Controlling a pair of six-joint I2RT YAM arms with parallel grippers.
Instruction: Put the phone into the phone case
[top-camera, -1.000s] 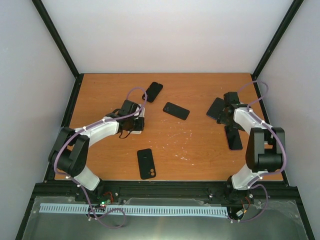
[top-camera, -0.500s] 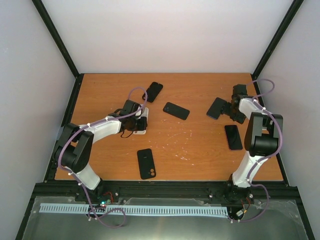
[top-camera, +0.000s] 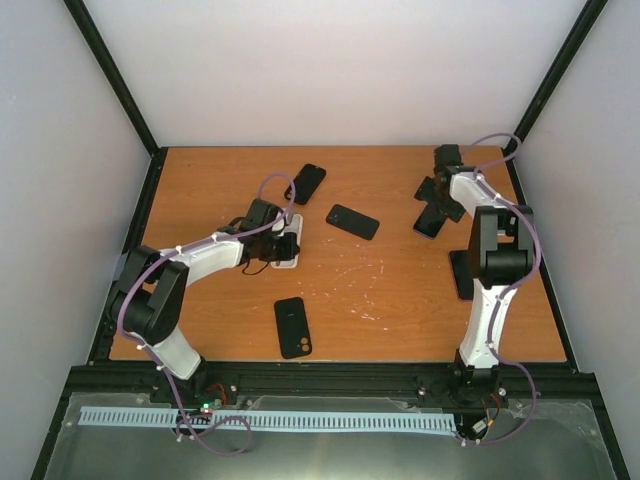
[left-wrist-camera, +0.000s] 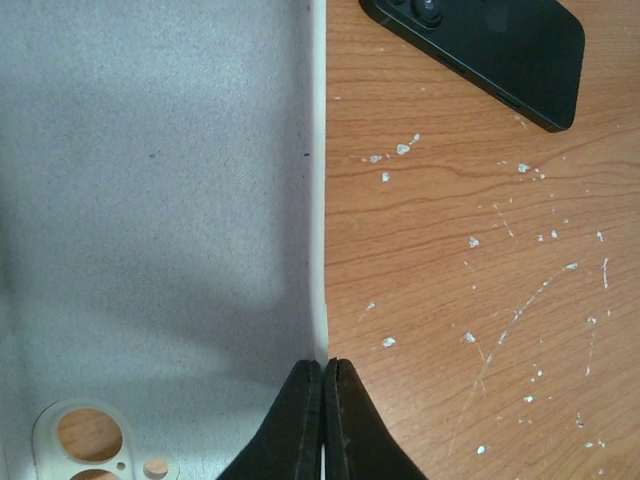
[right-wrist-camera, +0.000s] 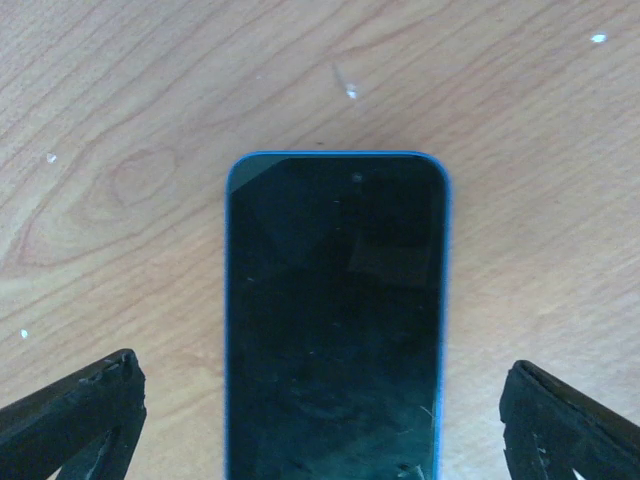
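A white phone case (top-camera: 290, 246) lies open side up left of the table's middle. In the left wrist view its grey inside (left-wrist-camera: 150, 200) and camera cutout (left-wrist-camera: 85, 440) show. My left gripper (top-camera: 280, 243) (left-wrist-camera: 323, 372) is shut, pinching the case's right side wall (left-wrist-camera: 318, 250). A phone with a blue rim (top-camera: 431, 222) lies screen up at the far right. It is in the middle of the right wrist view (right-wrist-camera: 335, 320). My right gripper (top-camera: 440, 192) (right-wrist-camera: 320, 420) is open over the phone's end, one fingertip (right-wrist-camera: 70, 410) on each side, not touching it.
Black phones lie at the far middle (top-camera: 308, 183), at the middle (top-camera: 352, 221) (left-wrist-camera: 480, 40), at the near middle (top-camera: 292, 326) and at the right, partly behind the right arm (top-camera: 460, 275). The black frame rail (top-camera: 340, 378) runs along the near edge.
My right arm has swung toward the far side, and its open gripper now sits over the blue-rimmed phone. My left gripper has shifted slightly right with the case.
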